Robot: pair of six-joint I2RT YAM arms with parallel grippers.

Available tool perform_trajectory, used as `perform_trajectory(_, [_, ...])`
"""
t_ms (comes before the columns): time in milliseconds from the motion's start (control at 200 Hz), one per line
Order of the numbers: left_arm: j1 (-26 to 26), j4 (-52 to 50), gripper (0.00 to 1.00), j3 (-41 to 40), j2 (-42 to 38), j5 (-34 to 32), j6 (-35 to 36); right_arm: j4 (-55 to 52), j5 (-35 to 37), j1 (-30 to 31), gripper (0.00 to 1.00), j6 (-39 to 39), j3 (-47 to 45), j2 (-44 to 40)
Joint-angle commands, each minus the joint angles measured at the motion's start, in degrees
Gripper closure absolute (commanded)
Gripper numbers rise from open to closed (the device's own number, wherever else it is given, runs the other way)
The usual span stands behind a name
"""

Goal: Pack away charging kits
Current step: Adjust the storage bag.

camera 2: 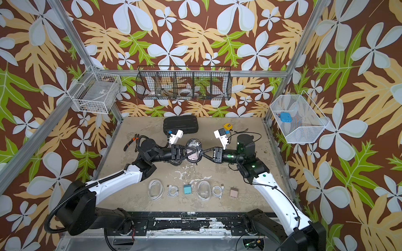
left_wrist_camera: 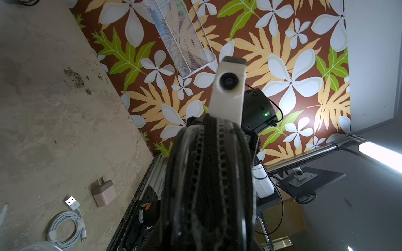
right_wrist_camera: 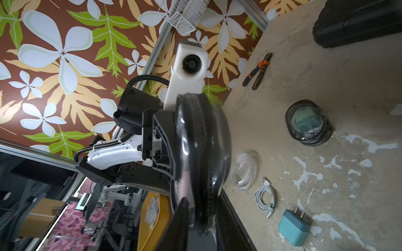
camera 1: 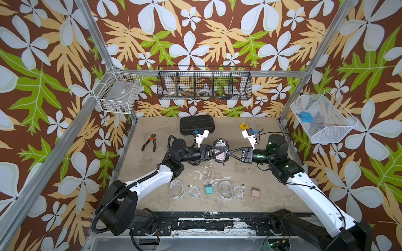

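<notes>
A black-rimmed oval case (camera 1: 220, 143) with a pink plug inside hangs above the table's middle, zipped edge toward my left wrist camera (left_wrist_camera: 208, 184). My left gripper (camera 1: 225, 150) is shut on it from the left. My right gripper (camera 1: 229, 152) meets the case from the right. One finger (right_wrist_camera: 185, 208) lies against its clear face and the other is hidden. A second black-rimmed case (right_wrist_camera: 307, 122) holding a teal plug lies on the table. Along the front lie a clear case (camera 1: 177, 189), cable (camera 1: 193, 191), teal plug (camera 1: 208, 189), clear case (camera 1: 225, 190), cable (camera 1: 238, 191) and pink plug (camera 1: 255, 192).
A large black ribbed case (camera 1: 197, 125), pliers (camera 1: 150, 142) and a yellow tape measure (camera 1: 243, 126) lie at the back of the table. A black wire basket (camera 1: 204, 83) hangs on the rear wall. White baskets hang left (camera 1: 117, 93) and right (camera 1: 322, 121), the right one holding a blue block (camera 1: 306, 117).
</notes>
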Motion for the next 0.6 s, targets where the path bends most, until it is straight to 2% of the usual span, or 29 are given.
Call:
perform_trajectory(0, [1.7,-1.5,0.9,-0.4,-1.3,-4.2,-4.5,-9.5,5.3,0.2,0.64,-11.3,3.7,-2.7])
perform_trajectory(50, [2.3,-2.8,0.9,-0.5,-2.2,-5.4,-5.4,-11.4,6.5,0.4,0.62,-13.6,4.4,-3.7])
perform_trajectory(80, [2.4,-4.3,0.9,0.1,-2.4,-5.9,-5.3,-12.2,7.9,0.7,0.44,-14.7,4.5,-4.2])
perform_trajectory(110, [2.4,-6.6,0.9,0.7,-2.6,-6.3,-5.1,-13.0,9.7,1.1,0.39,-15.6,4.5,-4.6])
perform_trajectory(185, [2.5,-9.0,0.9,1.7,-2.8,-6.9,-5.9,-13.8,14.7,3.9,0.42,-18.6,4.3,-5.5])
perform_trajectory(315, [2.4,-10.1,0.9,2.3,-3.2,-7.6,-9.0,-15.5,26.1,13.7,0.45,-24.8,5.4,-4.7])
perform_trajectory(415, [2.5,-11.6,0.9,3.1,-3.4,-8.0,-9.2,-13.5,27.3,17.0,0.57,-25.4,5.3,-3.3])
perform_trajectory(596, [2.4,-10.2,0.89,2.4,-4.1,-8.0,-10.7,-12.1,27.4,17.6,0.57,-27.6,5.3,-0.5])
